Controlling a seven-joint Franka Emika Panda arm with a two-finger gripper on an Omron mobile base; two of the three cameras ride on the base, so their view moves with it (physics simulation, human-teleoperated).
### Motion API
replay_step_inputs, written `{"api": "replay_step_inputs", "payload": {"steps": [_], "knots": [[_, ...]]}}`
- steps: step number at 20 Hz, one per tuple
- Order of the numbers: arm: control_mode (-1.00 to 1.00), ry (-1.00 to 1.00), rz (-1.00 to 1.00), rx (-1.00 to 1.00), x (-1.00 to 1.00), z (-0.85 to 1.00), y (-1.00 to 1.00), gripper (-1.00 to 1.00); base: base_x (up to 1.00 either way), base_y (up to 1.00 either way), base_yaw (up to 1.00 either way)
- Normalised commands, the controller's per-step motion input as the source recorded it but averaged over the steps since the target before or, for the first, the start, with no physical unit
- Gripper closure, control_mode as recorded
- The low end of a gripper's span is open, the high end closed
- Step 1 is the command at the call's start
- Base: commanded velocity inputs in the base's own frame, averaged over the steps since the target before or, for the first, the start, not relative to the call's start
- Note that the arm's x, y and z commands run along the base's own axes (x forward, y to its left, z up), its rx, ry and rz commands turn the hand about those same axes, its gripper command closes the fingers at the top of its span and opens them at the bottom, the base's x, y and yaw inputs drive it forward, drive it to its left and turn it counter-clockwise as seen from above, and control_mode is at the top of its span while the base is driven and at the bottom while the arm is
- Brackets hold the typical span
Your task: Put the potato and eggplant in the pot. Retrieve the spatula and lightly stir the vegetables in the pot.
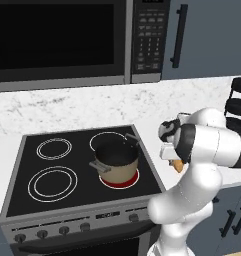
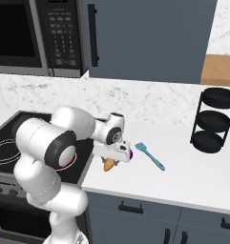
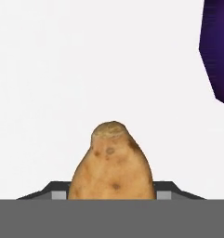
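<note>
Your pincer (image 2: 109,162) sits low over the potato (image 3: 112,165) on the desk (image 2: 183,176), eggplant (image 3: 218,51) just beside; I cannot tell its grip.

Black stove (image 1: 22,175), microwave (image 1: 57,40) above, black three-tier rack (image 2: 213,119) on white counter (image 2: 193,171).

— What colour is the small rounded potato (image 3: 112,166)?
— Orange-tan, with darker brown specks. The glossy eggplant (image 3: 217,46) beside it is deep purple.
— And the long thin spatula (image 2: 150,156)?
— Light blue-teal, on a plain white counter (image 2: 193,171).
— The short round pot (image 1: 117,162)?
— Tan sides, dark inside, grey handles, over a red-glowing burner (image 1: 120,183).
</note>
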Motion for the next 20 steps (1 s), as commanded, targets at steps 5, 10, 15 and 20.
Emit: {"api": "replay_step_inputs", "payload": {"steps": [5,10,15,20], "knots": [[-1.00,-0.38,0.00,0.00,-0.72,0.83,0.00,1.00,0.00,0.00,0.00],[-1.00,-0.29,0.00,-0.03,-0.53,1.00,0.18,1.00,0.00,0.00,0.00],[-1.00,-0.16,0.00,-0.06,-0.29,1.00,0.31,1.00,0.00,0.00,0.00],[-1.00,-0.04,0.00,-0.10,-0.08,1.00,0.48,1.00,0.00,0.00,0.00]]}}
